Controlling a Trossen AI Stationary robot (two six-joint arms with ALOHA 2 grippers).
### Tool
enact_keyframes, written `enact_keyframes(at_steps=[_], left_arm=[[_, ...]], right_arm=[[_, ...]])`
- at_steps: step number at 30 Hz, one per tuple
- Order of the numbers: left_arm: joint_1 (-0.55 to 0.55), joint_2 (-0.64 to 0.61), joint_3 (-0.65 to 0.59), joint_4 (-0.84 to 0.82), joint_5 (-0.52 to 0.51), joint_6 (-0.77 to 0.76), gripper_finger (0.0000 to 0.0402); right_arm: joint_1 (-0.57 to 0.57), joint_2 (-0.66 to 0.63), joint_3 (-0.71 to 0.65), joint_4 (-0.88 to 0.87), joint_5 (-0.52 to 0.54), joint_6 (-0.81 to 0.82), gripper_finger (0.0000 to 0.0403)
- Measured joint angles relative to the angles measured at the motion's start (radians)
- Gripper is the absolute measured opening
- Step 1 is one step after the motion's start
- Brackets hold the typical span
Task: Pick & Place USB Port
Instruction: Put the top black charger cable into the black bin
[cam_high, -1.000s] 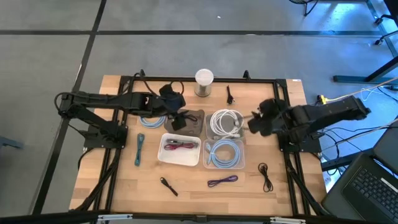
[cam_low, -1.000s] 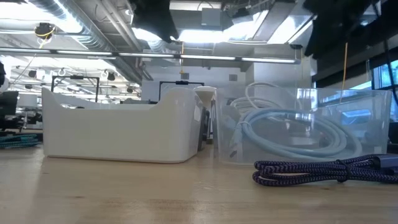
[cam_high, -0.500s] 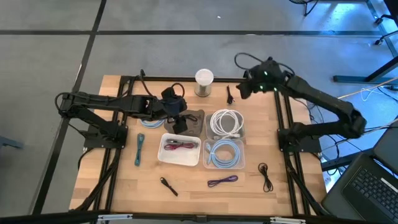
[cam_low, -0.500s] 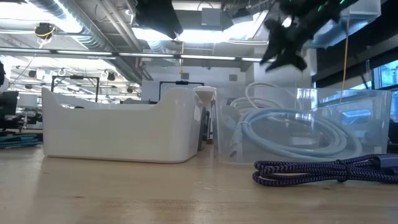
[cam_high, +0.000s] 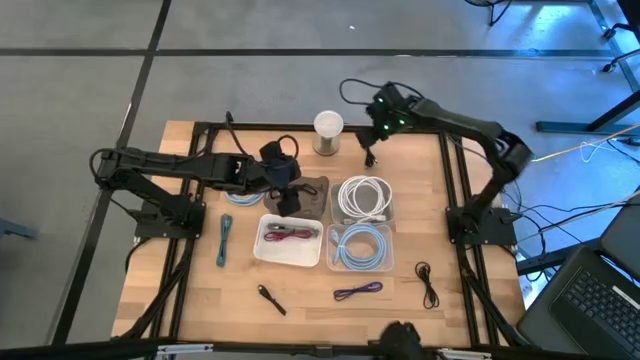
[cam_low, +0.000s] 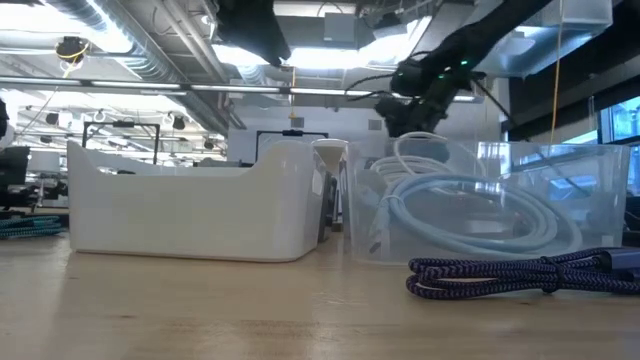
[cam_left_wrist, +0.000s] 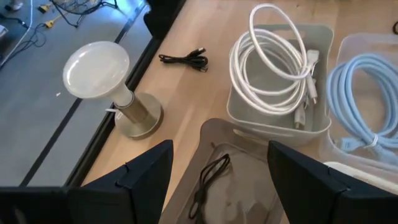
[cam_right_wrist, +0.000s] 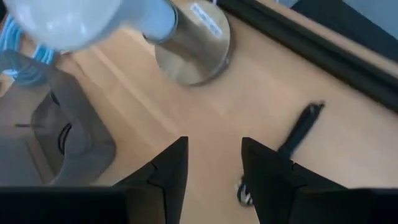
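Note:
A small black cable (cam_high: 368, 152) lies on the wood near the table's far edge; it also shows in the right wrist view as a black cable (cam_right_wrist: 300, 132). My right gripper (cam_high: 379, 122) (cam_right_wrist: 214, 168) is open, down on the wood at it, beside the lamp (cam_high: 328, 130). My left gripper (cam_high: 285, 188) (cam_left_wrist: 217, 152) is open over the grey tray (cam_high: 312, 196), and a thin black cable (cam_left_wrist: 210, 178) lies in that tray. My left gripper touches nothing.
A white bin (cam_high: 288, 242) holds red and dark cables. One clear bin holds a coiled white cable (cam_high: 364, 197), another a light-blue cable (cam_high: 360, 247). Loose on the wood lie a teal cable (cam_high: 225, 238), a purple cable (cam_high: 357, 291) and black cables (cam_high: 427, 281) (cam_high: 271, 298).
My right arm has swung from the table's right side up and across to the far edge, and its gripper is now beside the lamp, down at the small black cable. My left gripper has shifted slightly toward the grey tray.

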Motion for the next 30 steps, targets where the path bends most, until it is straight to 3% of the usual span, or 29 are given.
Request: enact_keyframes(at_steps=[4,10,22,30], left_arm=[[0.000,0.006,0.000,-0.053,0.001,0.003,0.0253],[0.000,0.006,0.000,-0.090,0.000,-0.012,0.0253],[0.000,0.006,0.000,-0.036,0.001,-0.014,0.0253],[0.000,0.006,0.000,0.015,0.014,0.012,0.0253]], right_arm=[[0.000,0.072,0.092,-0.115,0.096,-0.026,0.0162],[-0.001,0.077,0.062,-0.162,0.179,0.003,0.0169],[-0.013,0.083,-0.102,0.042,0.180,0.068,0.0170],[-0.013,0.203,-0.112,0.080,0.138,0.071,0.0170]])
